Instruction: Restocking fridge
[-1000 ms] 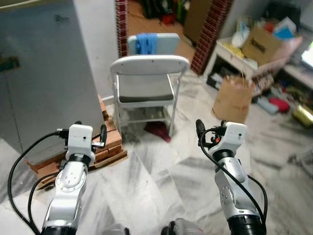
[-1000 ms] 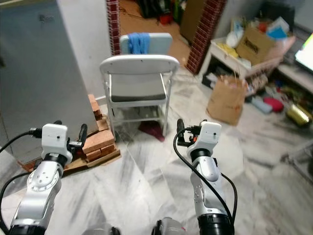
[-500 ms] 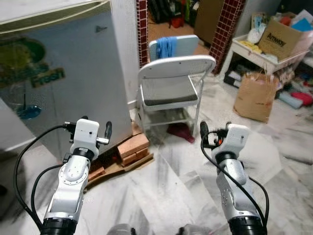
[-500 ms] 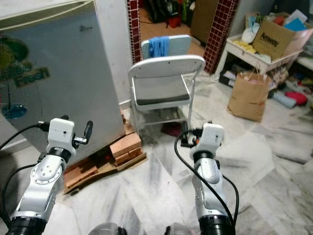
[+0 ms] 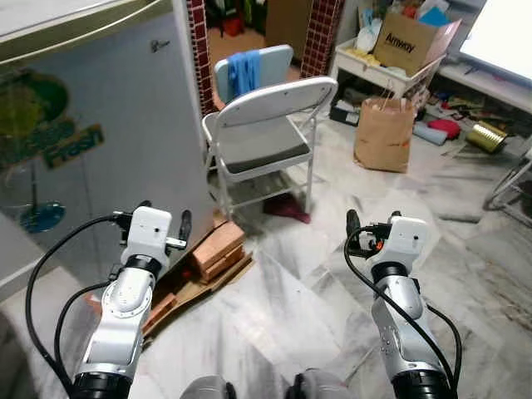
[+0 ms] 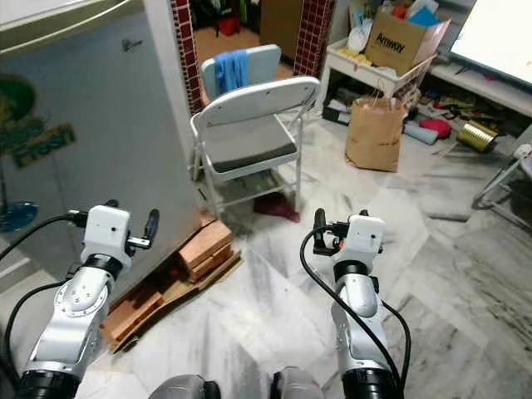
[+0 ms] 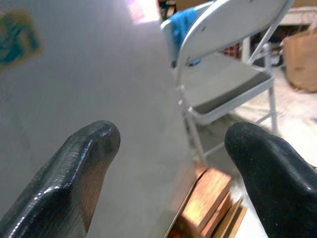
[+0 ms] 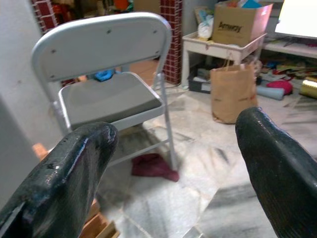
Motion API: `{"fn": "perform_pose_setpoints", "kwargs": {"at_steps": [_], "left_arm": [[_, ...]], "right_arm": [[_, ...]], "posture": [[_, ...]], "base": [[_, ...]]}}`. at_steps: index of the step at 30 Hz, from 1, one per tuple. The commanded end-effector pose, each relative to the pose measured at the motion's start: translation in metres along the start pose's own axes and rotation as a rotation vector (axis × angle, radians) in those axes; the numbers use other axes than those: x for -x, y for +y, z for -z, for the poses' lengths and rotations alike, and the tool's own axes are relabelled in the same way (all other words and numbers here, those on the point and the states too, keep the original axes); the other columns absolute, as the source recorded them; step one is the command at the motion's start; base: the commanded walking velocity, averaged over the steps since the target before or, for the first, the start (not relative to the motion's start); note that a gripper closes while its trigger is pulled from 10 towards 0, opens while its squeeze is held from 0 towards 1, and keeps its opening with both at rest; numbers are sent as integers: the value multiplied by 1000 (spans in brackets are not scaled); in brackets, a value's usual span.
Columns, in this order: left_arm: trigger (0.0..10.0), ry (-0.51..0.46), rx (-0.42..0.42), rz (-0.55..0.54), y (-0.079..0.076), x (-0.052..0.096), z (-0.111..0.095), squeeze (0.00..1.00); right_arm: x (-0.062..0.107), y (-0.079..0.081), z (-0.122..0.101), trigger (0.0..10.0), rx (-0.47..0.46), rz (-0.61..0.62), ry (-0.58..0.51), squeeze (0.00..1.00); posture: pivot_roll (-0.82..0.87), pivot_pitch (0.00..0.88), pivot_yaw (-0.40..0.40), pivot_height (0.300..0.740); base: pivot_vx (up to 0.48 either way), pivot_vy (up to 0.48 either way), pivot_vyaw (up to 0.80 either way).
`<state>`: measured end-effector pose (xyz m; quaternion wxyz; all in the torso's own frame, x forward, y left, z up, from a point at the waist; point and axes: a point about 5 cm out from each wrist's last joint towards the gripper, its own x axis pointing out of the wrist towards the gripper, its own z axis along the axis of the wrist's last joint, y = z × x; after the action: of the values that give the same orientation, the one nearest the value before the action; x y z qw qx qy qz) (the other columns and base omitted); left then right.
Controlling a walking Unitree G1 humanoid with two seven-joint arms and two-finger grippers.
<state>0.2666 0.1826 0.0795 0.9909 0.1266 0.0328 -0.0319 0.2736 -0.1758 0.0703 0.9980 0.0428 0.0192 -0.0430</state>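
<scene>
The grey fridge (image 5: 91,141) fills the robot's left side of the head views, its closed door carrying a green and blue sticker, and it stands on a low stack of bricks and boards (image 5: 212,253) on the marble floor (image 5: 283,283). Straight ahead, just beside the fridge's corner, stands a grey folding chair (image 5: 262,141) with a second chair behind it that carries a blue cloth (image 5: 243,71). Farther to the right are a brown paper bag (image 5: 384,133) and a low shelf with a cardboard box (image 5: 407,37).

The left gripper (image 7: 168,144) is held out above the floor with its jaws open and empty; its wrist view looks along the fridge's side panel toward the chair. The right gripper (image 8: 173,139) is held out too, jaws open and empty, facing the chair and the bag.

The fridge lies to the left of both jaws, so the left arm is clearly the nearer one. The door's top and right edges are visible from here, but I judge that the robot must turn more to the left before any reach is possible. No item for restocking is in the jaws.
</scene>
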Motion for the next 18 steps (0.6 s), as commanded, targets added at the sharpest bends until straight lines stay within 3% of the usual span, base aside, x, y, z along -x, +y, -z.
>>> {"fn": "perform_pose_setpoints", "kwargs": {"at_steps": [1,8,18], "left_arm": [[10000,-3,-4,14,-5,2,0,0],[10000,-6,-14,44,-15,6,1,0],[10000,-14,-42,70,-16,11,1,0]], "right_arm": [[1,-6,1,10000,19,7,7,0],[-6,-1,-1,10000,30,-24,10,0],[-13,1,-3,10000,36,-41,4,0]], "posture": [[87,63,-35,740],[106,57,-63,740],[122,64,-66,740]], "base": [[0,480,0],[0,471,0],[0,460,0]]}}
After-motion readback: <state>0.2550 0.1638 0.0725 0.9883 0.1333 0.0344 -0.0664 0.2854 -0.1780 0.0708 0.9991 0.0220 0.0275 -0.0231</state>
